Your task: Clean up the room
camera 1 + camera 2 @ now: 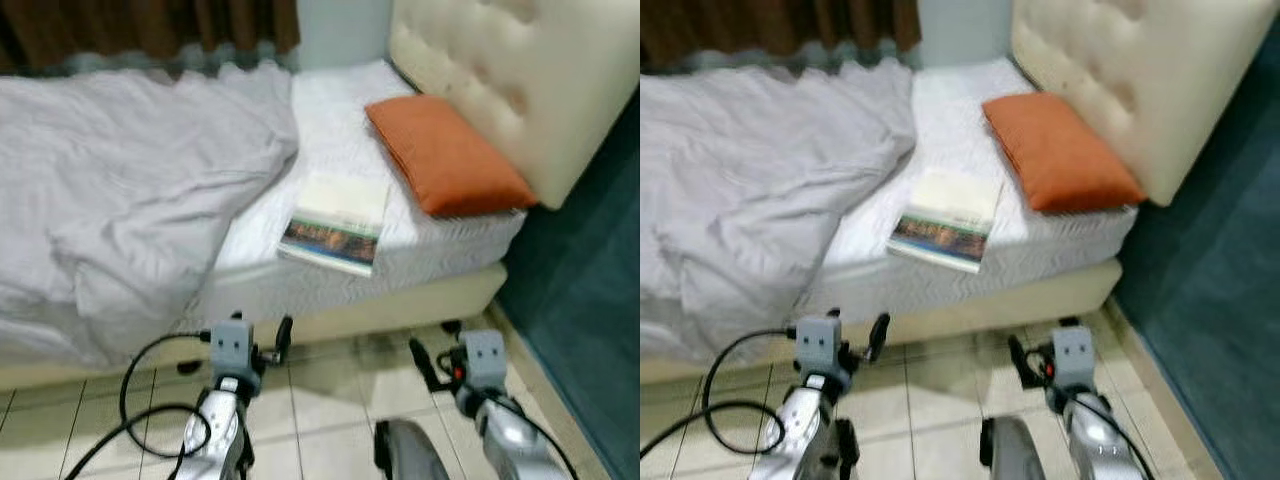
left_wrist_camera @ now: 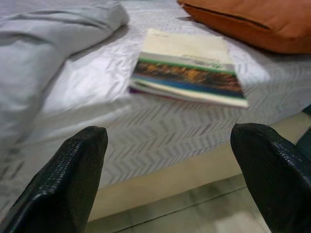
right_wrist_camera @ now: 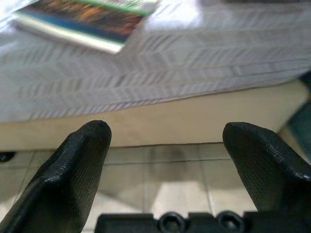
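A book point(image 1: 335, 222) with a cream and coloured cover lies flat on the white mattress point(image 1: 440, 250), close to its near edge. An orange pillow point(image 1: 447, 155) rests beside it against the cream headboard point(image 1: 520, 70). A crumpled grey blanket point(image 1: 130, 190) covers the left part of the bed. My left gripper point(image 1: 240, 350) hangs open over the tiled floor just short of the bed's side. The book point(image 2: 187, 68) lies straight beyond its black fingers point(image 2: 68, 179). Further right, my right gripper point(image 1: 436, 350) is open too, its fingers point(image 3: 73, 165) facing the bed base below the book point(image 3: 82, 19).
Brown curtains point(image 1: 150, 25) hang behind the bed. Pale floor tiles point(image 1: 330, 400) run along its near side. A dark teal surface point(image 1: 590, 290) borders the floor on the right. A black cable point(image 1: 140, 400) loops beside my left arm.
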Robot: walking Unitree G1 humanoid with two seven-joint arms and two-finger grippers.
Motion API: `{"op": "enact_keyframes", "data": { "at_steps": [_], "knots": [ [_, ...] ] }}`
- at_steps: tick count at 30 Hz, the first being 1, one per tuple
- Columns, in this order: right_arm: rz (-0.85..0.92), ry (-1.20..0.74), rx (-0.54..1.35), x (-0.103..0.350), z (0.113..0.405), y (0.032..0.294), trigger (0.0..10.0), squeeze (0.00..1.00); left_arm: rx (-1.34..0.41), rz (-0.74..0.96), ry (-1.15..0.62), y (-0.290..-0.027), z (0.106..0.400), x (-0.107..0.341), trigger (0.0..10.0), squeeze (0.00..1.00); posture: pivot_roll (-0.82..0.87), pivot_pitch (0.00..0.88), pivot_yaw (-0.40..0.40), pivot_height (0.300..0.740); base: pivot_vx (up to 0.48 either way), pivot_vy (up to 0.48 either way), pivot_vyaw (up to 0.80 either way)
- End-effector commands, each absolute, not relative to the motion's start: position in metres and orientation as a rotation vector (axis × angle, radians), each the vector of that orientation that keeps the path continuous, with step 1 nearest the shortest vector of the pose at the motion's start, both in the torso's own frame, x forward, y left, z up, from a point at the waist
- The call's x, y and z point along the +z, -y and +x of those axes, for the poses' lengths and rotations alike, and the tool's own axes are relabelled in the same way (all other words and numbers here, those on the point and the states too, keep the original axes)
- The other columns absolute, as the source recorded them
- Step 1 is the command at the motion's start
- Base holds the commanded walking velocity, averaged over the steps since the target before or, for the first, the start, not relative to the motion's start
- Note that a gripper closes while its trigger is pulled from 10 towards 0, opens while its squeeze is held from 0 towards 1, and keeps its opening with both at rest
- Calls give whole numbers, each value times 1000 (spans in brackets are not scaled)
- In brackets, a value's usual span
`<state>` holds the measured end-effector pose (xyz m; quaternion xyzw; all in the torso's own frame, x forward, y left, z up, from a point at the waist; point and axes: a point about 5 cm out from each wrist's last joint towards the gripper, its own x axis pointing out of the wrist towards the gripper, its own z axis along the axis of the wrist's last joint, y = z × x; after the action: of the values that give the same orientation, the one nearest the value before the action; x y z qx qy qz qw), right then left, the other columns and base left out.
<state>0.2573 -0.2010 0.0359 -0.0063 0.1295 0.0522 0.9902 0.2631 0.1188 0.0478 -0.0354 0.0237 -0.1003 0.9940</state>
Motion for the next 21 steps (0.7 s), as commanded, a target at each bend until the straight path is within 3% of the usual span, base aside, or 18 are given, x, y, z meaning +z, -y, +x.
{"op": "enact_keyframes", "data": {
  "at_steps": [1,14,21],
  "knots": [
    [-1,-249,106,37,257,201,10000,0,-204,-78,-45,-120,263,50,10000,0,-113,115,-28,570,424,0,0],
    [22,-274,143,31,256,195,10000,0,-242,-75,-34,-114,266,55,10000,0,-115,116,-25,570,428,0,0],
    [90,-434,221,9,249,183,10000,0,-281,-60,37,-110,273,77,10000,0,-101,138,-12,570,449,0,0]
  ]
}}
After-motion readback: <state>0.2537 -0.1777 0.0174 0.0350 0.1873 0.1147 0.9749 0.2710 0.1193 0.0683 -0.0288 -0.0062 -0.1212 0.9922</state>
